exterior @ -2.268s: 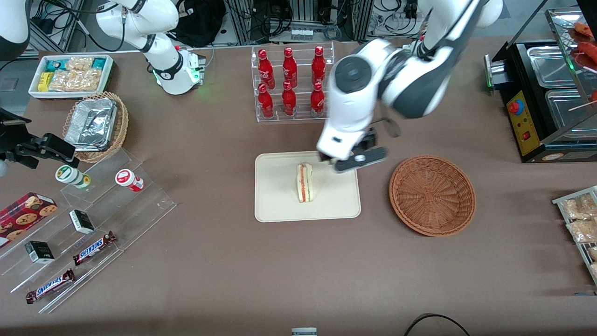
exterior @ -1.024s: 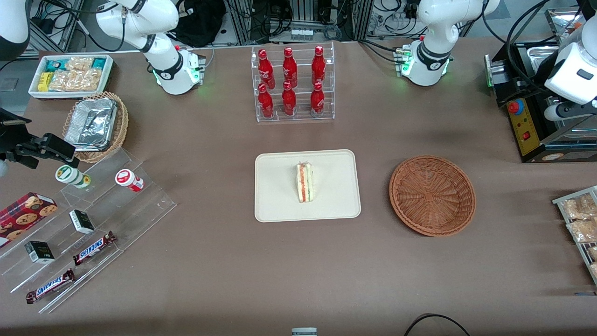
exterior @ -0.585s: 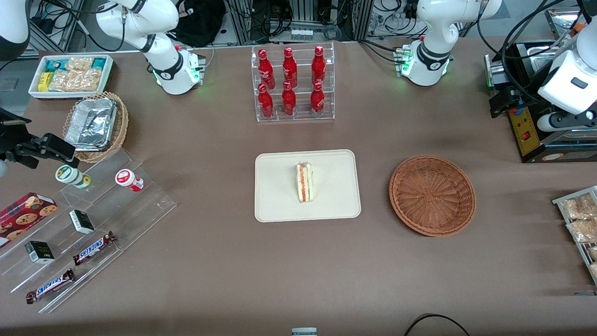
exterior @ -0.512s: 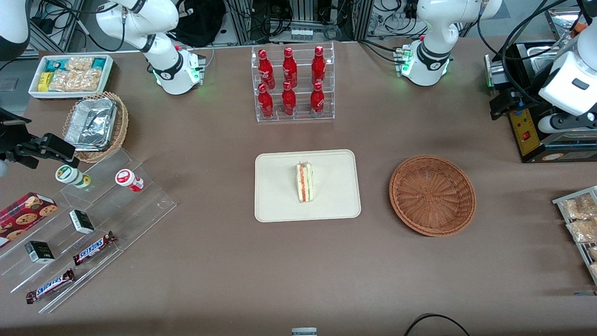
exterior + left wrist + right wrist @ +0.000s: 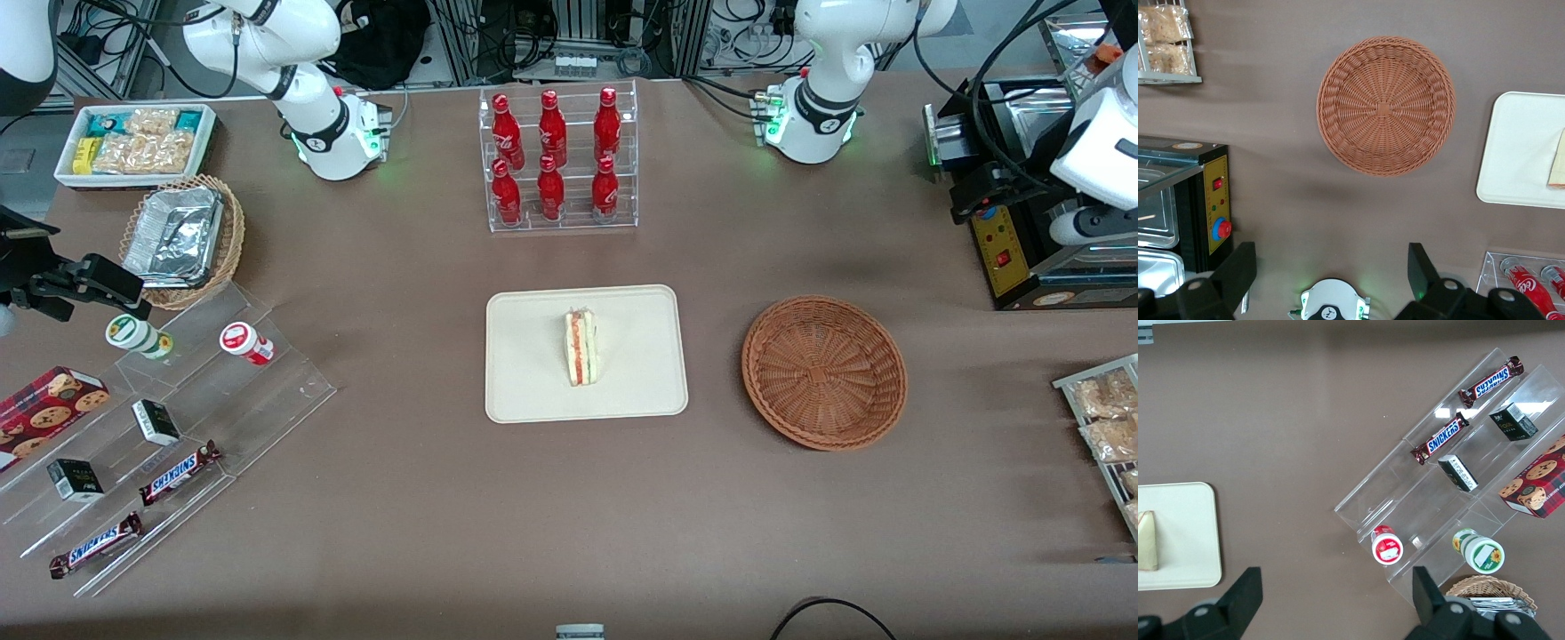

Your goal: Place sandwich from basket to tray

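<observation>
Your claw [image 5: 1328,277] hangs high above the table, out at the working arm's end, with its two fingers spread wide and nothing between them. Looking down from it, you see the brown basket [image 5: 1385,105] with nothing in it. In the front view the basket [image 5: 824,372] sits at about 3 o'clock from the tray [image 5: 533,391], well apart from it. The sandwich [image 5: 581,347] lies on the tray near its middle, with the red and green stripe of its cut side facing up, so the job looks done. If you ever had to pick it up again, it would likely be light and soft and easy to squash, so pinch it gently across the two flat bread sides, not on the filling. At 12 o'clock from the tray stands a clear rack of red bottles [image 5: 556,160], and nothing stands between it and the tray. A black machine [image 5: 1005,231] sits close under your arm, so watch for it when you move.
</observation>
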You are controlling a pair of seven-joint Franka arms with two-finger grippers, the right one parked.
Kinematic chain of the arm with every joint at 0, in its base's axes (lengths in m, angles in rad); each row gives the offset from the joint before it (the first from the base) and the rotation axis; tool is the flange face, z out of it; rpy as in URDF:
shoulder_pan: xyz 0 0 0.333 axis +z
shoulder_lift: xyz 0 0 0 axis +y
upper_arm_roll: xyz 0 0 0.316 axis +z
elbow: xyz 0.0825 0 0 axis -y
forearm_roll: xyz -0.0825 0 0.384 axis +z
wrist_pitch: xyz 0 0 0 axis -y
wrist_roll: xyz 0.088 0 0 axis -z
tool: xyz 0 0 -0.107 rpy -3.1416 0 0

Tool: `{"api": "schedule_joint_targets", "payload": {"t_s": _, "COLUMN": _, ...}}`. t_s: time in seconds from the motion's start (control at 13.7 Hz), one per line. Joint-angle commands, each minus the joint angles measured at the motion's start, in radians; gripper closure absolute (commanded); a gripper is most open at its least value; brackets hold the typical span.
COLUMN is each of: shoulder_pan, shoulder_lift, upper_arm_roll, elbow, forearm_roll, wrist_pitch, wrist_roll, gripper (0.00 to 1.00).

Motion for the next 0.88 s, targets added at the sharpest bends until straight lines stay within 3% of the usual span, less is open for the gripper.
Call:
{"api": "schedule_joint_targets", "payload": {"t_s": 0.0, "shoulder_pan": 0.006, "shoulder_lift": -0.037, "upper_arm_roll": -0.002, "elbow": -0.029, "forearm_roll": 0.010, "wrist_pitch": -0.001, "wrist_roll": 0.015, "gripper": 0.00}}
{"api": "schedule_joint_targets", "payload": {"t_s": 0.8, "shoulder_pan": 0.013, "shoulder_lift": -0.034, "upper_arm_roll": -0.004, "elbow": -0.026, "forearm_roll": 0.004, "wrist_pitch": 0.009, "wrist_roll": 0.014, "gripper": 0.00}}
